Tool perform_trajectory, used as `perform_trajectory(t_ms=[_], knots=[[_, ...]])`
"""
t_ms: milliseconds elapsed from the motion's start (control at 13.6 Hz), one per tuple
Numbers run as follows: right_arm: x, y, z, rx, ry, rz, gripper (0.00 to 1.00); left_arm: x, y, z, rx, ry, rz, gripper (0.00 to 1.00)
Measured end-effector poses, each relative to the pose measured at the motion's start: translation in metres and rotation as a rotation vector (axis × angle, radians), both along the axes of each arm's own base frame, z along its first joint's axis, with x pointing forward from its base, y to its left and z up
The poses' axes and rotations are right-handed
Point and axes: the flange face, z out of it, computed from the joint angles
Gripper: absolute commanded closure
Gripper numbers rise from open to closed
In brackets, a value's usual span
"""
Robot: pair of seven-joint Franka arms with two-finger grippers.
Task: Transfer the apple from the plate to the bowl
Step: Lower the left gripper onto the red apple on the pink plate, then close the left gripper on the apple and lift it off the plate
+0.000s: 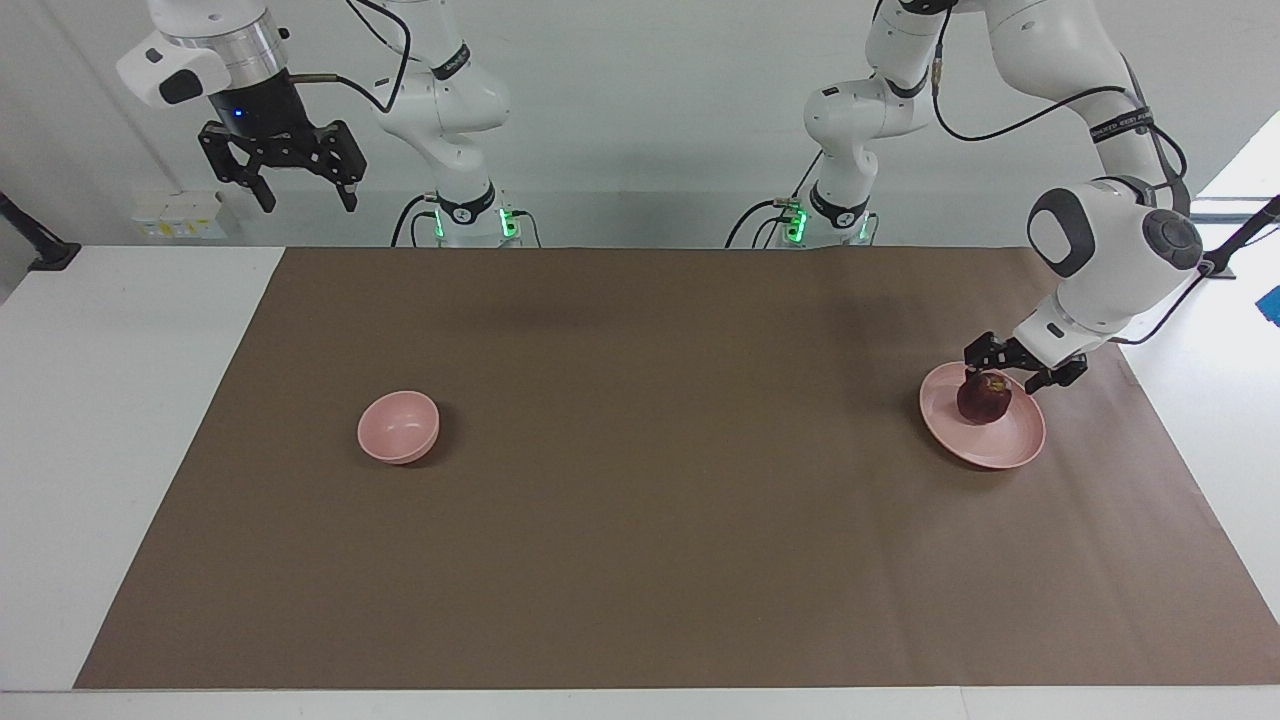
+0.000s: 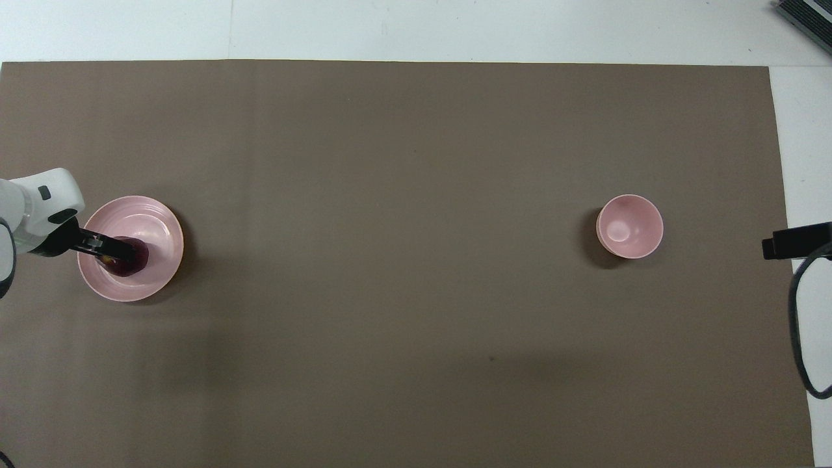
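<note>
The dark red apple [image 1: 986, 402] [image 2: 132, 265] lies on the pale pink plate [image 1: 992, 452] [image 2: 157, 226] toward the left arm's end of the table. My left gripper [image 1: 1008, 372] [image 2: 119, 251] is open and hangs low right over the apple's top, with a finger to each side. I cannot tell whether it touches the apple. The small deep pink bowl [image 1: 398, 428] [image 2: 629, 226] stands empty toward the right arm's end. My right gripper [image 1: 284, 190] [image 2: 785, 240] waits open, high above that end's edge.
A brown mat [image 1: 660, 480] [image 2: 390, 162] covers most of the white table [image 1: 110, 420], with plate and bowl both on it. A black cable [image 2: 798, 338] loops by the right arm's end.
</note>
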Motion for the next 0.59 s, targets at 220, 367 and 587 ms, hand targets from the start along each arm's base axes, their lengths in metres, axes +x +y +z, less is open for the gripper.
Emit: perform_trajectory(t_ms=[220, 367, 587], knots=[[0.000, 0.000, 0.000, 0.000, 0.000, 0.000, 0.00, -0.006, -0.001, -0.027, 0.004, -0.020, -0.002, 0.00], [0.000, 0.000, 0.000, 0.000, 0.000, -0.001, 0.00, -0.011, -0.002, -0.044, 0.005, -0.025, -0.007, 0.00], [0.000, 0.000, 0.000, 0.000, 0.000, -0.001, 0.00, -0.012, -0.002, -0.052, 0.012, -0.027, -0.017, 0.00]])
